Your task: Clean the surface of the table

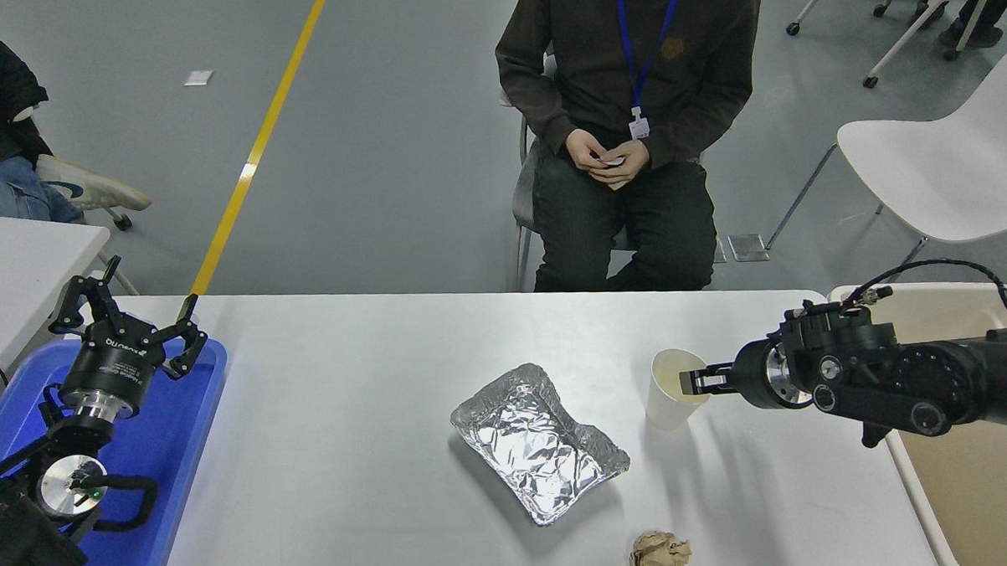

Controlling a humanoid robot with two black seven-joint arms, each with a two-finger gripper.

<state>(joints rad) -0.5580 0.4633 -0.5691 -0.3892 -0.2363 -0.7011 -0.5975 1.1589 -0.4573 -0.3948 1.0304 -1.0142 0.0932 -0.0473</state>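
A: Where is the right gripper at?

B: Its fingertips sit at the near rim of the paper cup, pinched narrow, one apparently just inside the lip. I judge it closed on the rim, though the cup hides the contact itself.

A: So which step?

B: Likely the pick-up of the first piece of litter. The cup stands upright on the table surface, directly under and ahead of the fingers. Next, I'd say, comes a lift and a carry back toward the arm's own side, where the beige bin stands just off the table's edge.

A: Anything in the path?

B: Not really. The foil tray lies near, beyond the cup from the arm, and the crumpled brown paper is nearer the camera, well apart; both still need clearing. A thin rim grip may let the cup tilt.

A: The other arm?

B: The left gripper hangs spread wide over the blue tray, far across. A person sits beyond the far edge.
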